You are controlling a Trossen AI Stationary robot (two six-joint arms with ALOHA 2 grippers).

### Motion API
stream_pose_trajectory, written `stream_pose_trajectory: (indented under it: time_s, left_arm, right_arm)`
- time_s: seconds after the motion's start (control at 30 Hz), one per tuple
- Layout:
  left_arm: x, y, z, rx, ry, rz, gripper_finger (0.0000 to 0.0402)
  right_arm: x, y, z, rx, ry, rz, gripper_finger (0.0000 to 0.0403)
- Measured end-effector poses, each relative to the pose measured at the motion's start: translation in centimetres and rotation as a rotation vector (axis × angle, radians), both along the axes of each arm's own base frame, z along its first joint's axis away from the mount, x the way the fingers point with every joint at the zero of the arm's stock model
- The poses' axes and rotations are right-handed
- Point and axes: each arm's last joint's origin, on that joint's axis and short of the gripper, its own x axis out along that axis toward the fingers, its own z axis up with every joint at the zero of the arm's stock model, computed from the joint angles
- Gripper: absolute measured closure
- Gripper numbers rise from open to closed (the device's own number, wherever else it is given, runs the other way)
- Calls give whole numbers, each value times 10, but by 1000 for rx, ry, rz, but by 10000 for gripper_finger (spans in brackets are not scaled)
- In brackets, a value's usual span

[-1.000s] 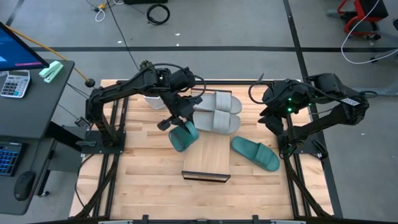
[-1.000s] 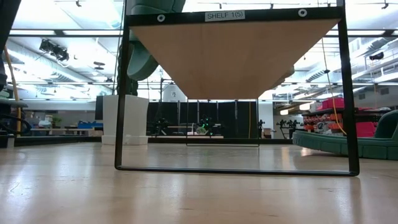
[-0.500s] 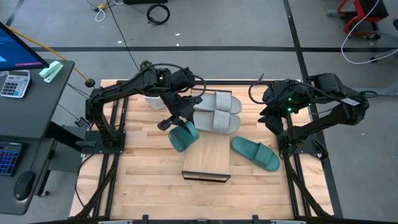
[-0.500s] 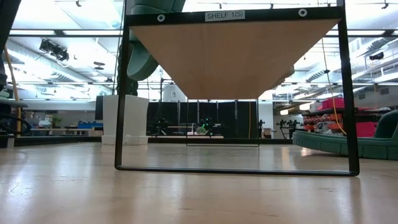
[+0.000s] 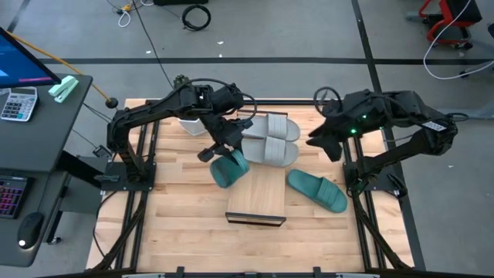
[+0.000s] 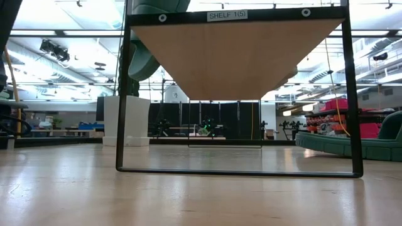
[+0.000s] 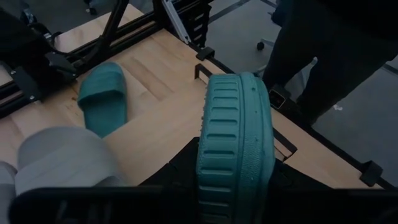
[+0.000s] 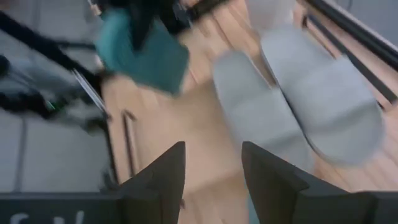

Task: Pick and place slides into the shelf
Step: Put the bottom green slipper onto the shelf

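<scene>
My left gripper (image 5: pixel 214 151) is shut on a teal green slide (image 5: pixel 227 167), lifted over the middle of the shelf's left edge. In the left wrist view the slide's ribbed sole (image 7: pixel 235 140) faces the camera. The second teal slide (image 5: pixel 317 191) lies flat on the table, right of the shelf. Both light grey slides (image 5: pixel 270 128) (image 5: pixel 270 151) lie side by side on the far part of the shelf. My right gripper (image 8: pixel 211 180) is open and hovers in the air right of the grey slides (image 8: pixel 252 118). From the low view I see the shelf board (image 6: pixel 232 56) from below. My left gripper holds the teal slide by one end (image 7: pixel 231 196); the fingers themselves are hidden under the slide and the dark gripper body. The slide is lifted clear of table and shelf, turned on edge, stretching away from the gripper toward the shelf (image 7: pixel 277 140).
A white container (image 5: pixel 189 123) stands near the far left of the table, behind my left arm. Dark frame rails run along both table sides. Bare tabletop lies left of the shelf and along the near edge (image 5: pixel 185 224).
My right gripper has swung from its place at the right edge toward the table's left, coming nearer the grey slides, and stays open. My left gripper and the teal slide it holds have kept still.
</scene>
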Motion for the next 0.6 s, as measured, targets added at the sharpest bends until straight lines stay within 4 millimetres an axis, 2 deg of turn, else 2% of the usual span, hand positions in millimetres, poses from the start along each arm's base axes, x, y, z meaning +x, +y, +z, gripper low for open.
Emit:
stream_pose_trajectory:
  time_s: [0.1, 0.33, 0.47, 0.6]
  left_arm:
    - [1, 1, 0, 18, -4, 13, 307]
    - [4, 1, 1, 33, -34, 22, 304]
    - [5, 2, 2, 37, -47, 23, 306]
    - [5, 2, 2, 38, -51, 23, 302]
  right_arm:
    - [15, 0, -1, 20, -30, -14, 236]
    - [48, 13, -18, -10, 51, 58, 215]
    - [49, 18, -20, -29, 56, 96, 202]
    - [39, 17, -13, -33, 27, 99, 198]
